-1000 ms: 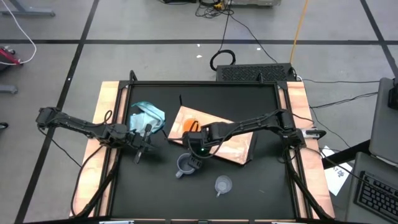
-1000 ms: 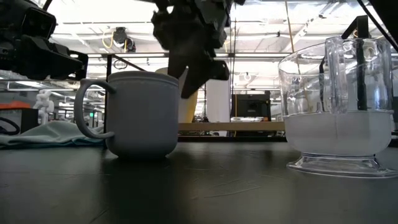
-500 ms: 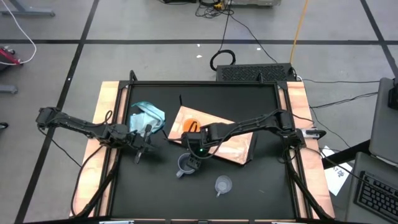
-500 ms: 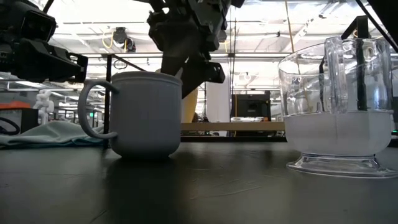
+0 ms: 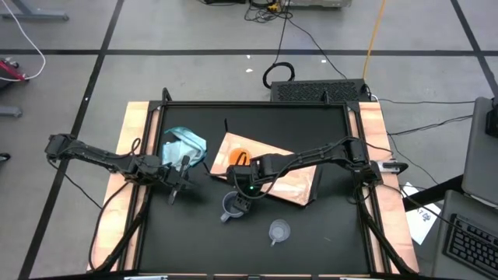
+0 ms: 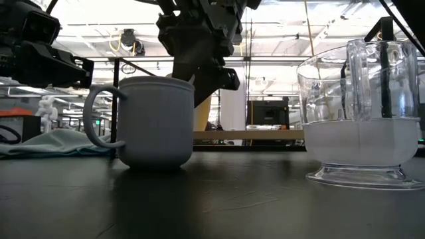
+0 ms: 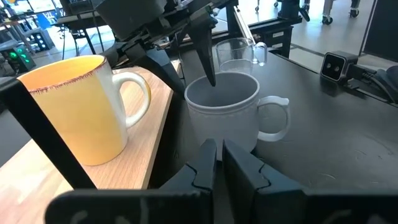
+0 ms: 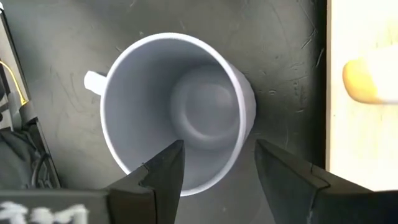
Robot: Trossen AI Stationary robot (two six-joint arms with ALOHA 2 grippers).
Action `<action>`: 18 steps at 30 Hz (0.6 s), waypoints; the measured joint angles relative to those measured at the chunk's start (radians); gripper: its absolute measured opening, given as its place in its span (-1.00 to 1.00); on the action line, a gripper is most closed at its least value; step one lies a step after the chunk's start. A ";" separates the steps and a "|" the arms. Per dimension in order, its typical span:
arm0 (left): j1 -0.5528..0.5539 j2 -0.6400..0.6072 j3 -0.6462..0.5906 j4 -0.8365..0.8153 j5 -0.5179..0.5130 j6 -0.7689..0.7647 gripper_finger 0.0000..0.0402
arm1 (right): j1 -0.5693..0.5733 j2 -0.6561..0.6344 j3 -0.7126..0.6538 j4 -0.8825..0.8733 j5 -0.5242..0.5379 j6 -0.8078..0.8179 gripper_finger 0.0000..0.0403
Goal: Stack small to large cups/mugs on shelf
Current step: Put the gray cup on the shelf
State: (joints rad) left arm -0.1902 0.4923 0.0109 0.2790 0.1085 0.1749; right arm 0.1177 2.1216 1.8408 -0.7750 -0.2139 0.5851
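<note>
A blue-grey mug [image 5: 230, 205] stands upright on the black table, just in front of the light-wood shelf [image 5: 296, 183]. My right gripper [image 8: 219, 149] hangs open over the mug. One finger [image 8: 165, 171] reaches inside the rim and the other [image 8: 280, 174] stands outside the wall. An orange mug [image 5: 240, 156] with a pale handle stands on the shelf. Nearer the front edge stands a clear cup [image 5: 278, 230]. My left gripper [image 5: 177, 185] is shut and holds nothing, left of the blue-grey mug. My right gripper comes slanting down from the far right and straddles the blue-grey mug's wall [image 8: 236, 158] on the side facing the shelf, one finger inside and one outside. Whether either finger touches the wall I cannot tell. The mug stands upright with its base on the table.
A teal cloth [image 5: 184, 144] lies at the far left, beside the shelf. Wooden side boards [image 5: 132, 155] run along both edges of the table. Bare black tabletop lies around the clear cup near the front.
My right gripper has sunk a little, and one finger now dips inside the blue-grey mug's rim. The mug has slid slightly toward the table's right edge and stays upright.
</note>
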 joint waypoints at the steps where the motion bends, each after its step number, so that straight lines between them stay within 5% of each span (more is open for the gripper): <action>1: 0.000 0.000 0.000 0.000 0.000 0.000 -0.85 | 0.000 0.000 0.000 0.000 0.000 -0.002 -0.08; 18: -0.001 0.000 0.000 0.001 0.022 0.000 -0.85 | -0.001 0.009 0.000 0.008 0.003 -0.006 -0.08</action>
State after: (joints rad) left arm -0.1909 0.4925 0.0109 0.2798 0.1307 0.1746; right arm 0.1169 2.1307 1.8408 -0.7672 -0.2111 0.5789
